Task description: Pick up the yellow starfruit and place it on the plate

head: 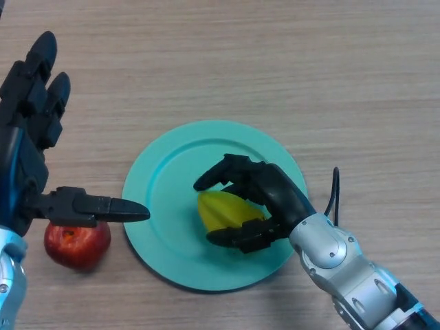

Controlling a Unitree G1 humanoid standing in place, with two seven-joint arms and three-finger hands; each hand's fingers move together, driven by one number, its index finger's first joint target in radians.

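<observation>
Nearest of all is the robot's right arm (pixel 350 275), grey and jointed, coming in from the lower right corner and reaching up over the plate (pixel 165 172). Its right hand (pixel 275 196) sits above the plate's right half with the black fingers (pixel 223 172) curled round the top of the starfruit (pixel 223 210) and the thumb (pixel 240 237) tucked against its lower side, so the fruit is clamped between them. That yellow starfruit is inside the plate's rim, a little right of the plate's centre; whether it rests on the surface or is held just off it I cannot tell.

Left of the plate is the left hand (pixel 31 151), its back facing the camera. Its fingers (pixel 41 75) are straight and spread upward, holding nothing, while its thumb (pixel 103 206) sticks out sideways with the tip reaching just over the plate's left rim.

Just beside the plate's lower left edge lies a red apple (pixel 77 244), partly under that thumb. Everything stands on a pale wooden table (pixel 275 62), and the round plate is turquoise.
</observation>
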